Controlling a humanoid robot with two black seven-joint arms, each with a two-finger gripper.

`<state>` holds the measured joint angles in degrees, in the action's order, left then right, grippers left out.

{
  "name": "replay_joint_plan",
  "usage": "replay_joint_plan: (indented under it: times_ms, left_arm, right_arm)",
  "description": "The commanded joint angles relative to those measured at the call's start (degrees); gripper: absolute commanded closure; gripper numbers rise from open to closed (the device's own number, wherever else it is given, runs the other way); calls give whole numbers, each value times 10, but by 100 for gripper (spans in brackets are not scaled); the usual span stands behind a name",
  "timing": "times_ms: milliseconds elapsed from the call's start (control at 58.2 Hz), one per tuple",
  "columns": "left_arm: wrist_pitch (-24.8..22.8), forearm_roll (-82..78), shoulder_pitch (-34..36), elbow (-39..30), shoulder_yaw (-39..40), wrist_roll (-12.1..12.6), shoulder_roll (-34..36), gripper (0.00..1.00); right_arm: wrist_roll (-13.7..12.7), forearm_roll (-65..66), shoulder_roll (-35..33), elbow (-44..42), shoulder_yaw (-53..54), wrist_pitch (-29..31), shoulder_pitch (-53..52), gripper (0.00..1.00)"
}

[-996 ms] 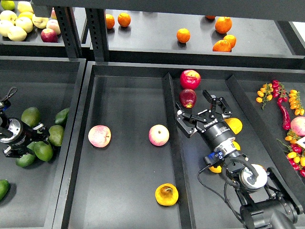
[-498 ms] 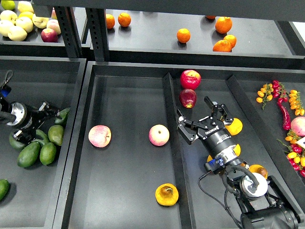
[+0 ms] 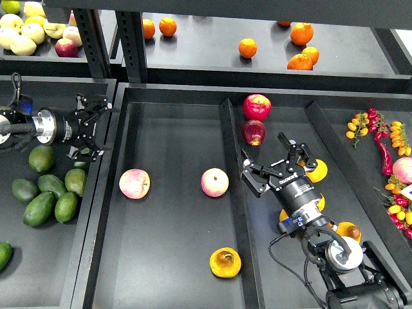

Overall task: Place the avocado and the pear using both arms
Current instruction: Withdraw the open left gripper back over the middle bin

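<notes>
On the near edge of the middle tray you have the pear lying alone, brown dimpled end up, so that half reads as done, or at least the pear is down and free of either gripper. Left side, your left gripper hangs over the wall between the left bin and the middle tray, fingers spread wide, nothing between them. No avocado is in either gripper. Avocados sit clustered in the left bin below and near of that gripper, one more at the near left edge; you can't tell which one is meant, but call the avocado half done. Right side, your right gripper hovers over the right tray, just near of the dark red apple, fingers apart and empty, close to it but contact isn't clear. Orange fruit lies beside and partly under that wrist. Two pink-yellow apples sit mid-tray, well apart from the pear, not part of the job. Judging from this: pear placed, avocado set down in the left bin. Right arm looks finished, just needs to clear out.
</notes>
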<state>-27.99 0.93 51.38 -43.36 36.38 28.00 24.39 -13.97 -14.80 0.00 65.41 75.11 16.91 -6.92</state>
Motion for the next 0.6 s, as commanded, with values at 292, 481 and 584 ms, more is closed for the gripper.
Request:
replay_joint_plan:
  times_ms: [292,481,584]
  left_arm:
    - [2,37,-139,-76,279,0,-170,1]
    - [21,36,-194,-106,337,0,-244,1]
    - [29,36,-212,-112,361,0,-244,1]
  right_arm:
    - [-10,-3,-11,8,-4,20,9,0]
    - [-11,-4,-58,8,-13,20,9,0]
    - [-31,-5,-79,9,-21,21,9,0]
